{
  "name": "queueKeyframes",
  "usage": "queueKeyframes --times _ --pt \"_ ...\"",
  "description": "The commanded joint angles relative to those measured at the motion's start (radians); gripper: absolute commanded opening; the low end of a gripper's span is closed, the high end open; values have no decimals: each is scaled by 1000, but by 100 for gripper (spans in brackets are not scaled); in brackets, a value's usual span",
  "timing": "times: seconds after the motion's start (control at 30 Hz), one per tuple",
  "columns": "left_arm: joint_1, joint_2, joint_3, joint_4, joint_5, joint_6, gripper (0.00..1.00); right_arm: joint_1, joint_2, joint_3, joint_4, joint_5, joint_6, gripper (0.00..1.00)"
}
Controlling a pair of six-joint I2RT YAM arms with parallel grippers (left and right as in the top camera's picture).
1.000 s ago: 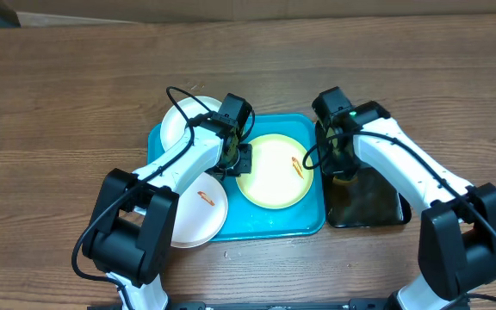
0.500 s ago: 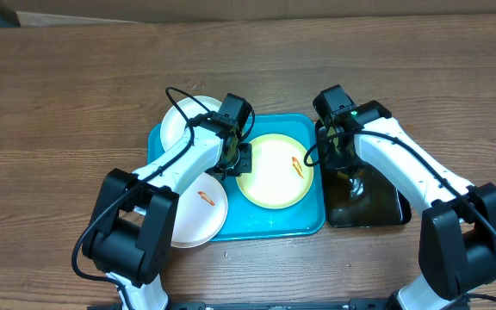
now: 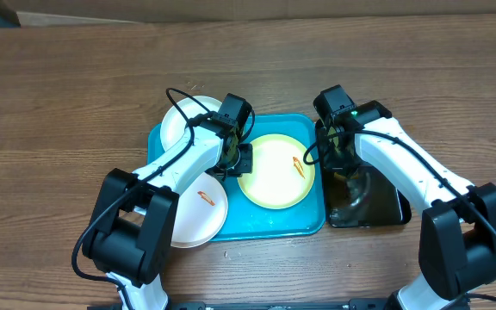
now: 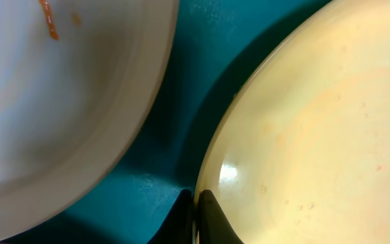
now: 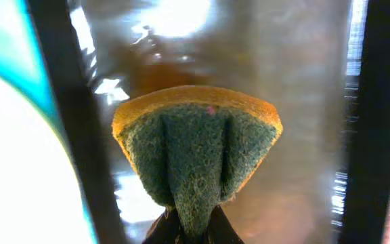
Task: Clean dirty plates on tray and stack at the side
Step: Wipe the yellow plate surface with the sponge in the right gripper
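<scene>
We see the left pincer (image 4: 195,210) clamped on the yellow-green plate (image 4: 303,135) at its rim. The right pincer (image 5: 191,229) pinches the sponge (image 5: 195,149), with the black tub (image 5: 374,122) beyond its tips.

Getting bright, even light from above in the overhead view, sharp, with soft short shadows on the table (image 3: 58,103). Seeing soft focus at left wrist: small glare spot on yellow-green plate (image 4: 303,122), dark shadow across tray (image 4: 195,88). Right wrist: blown-out white at left, glare on water (image 5: 175,20) — sponge (image 5: 195,149) sharp, black tub (image 5: 378,102) walls blurred.
</scene>
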Motion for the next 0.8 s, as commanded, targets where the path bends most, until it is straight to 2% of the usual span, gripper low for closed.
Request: queueKeyframes --times 0.0,0.2,0.3,0.47,0.77 --pt "-6 9 -7 -5 28 -11 4 4 -9 50 17 -158 -24 4" --pt "-6 9 -7 -3 28 -11 4 68 -9 159 32 -190 -50 4" --pt "-6 9 -7 -4 28 -11 4 100 -3 156 49 -180 -70 4" --pt "-6 9 -7 -5 28 -11 4 156 47 143 55 -24 -69 4" --pt "-6 9 -7 -5 28 -11 4 190 182 143 72 -16 -65 4"
